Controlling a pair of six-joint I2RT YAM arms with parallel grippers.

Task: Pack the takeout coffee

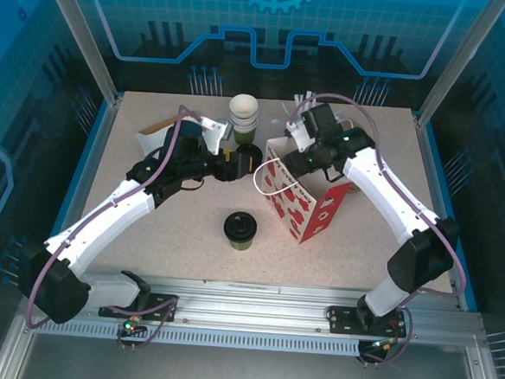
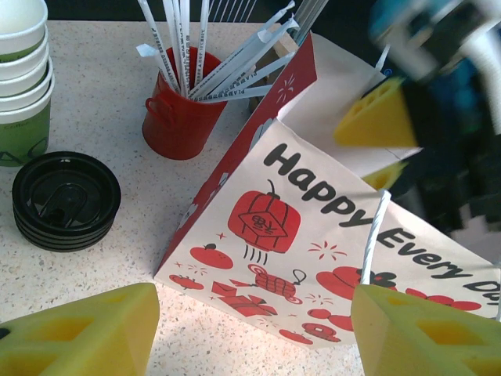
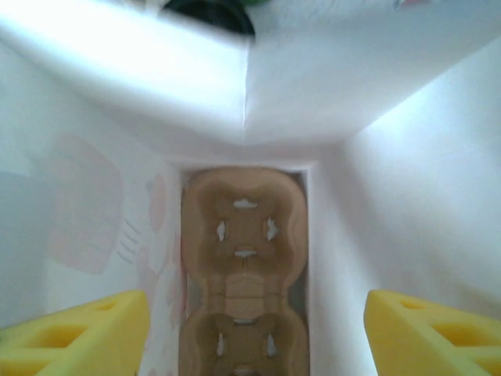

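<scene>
Nearest the overhead camera, just past the arm bases, the takeout coffee (image 1: 240, 229) stands upright on the speckled table (image 1: 145, 234), lid on, close beside the red-and-white paper bag (image 1: 304, 202). The left gripper (image 1: 239, 165) hovers behind the coffee, and the right gripper (image 1: 300, 154) sits at the bag's mouth.

From the left wrist, the left claw's yellow fingertips (image 2: 78, 333) stand wide apart over the bag's printed face. A stack of black lids (image 2: 66, 200), stacked paper cups (image 2: 23, 78) and a red cup of straws (image 2: 176, 117) lie beyond.

From the right wrist, the right claw's fingers are spread wide inside the white bag, above a brown pulp cup carrier (image 3: 244, 266) on the bag's floor.
</scene>
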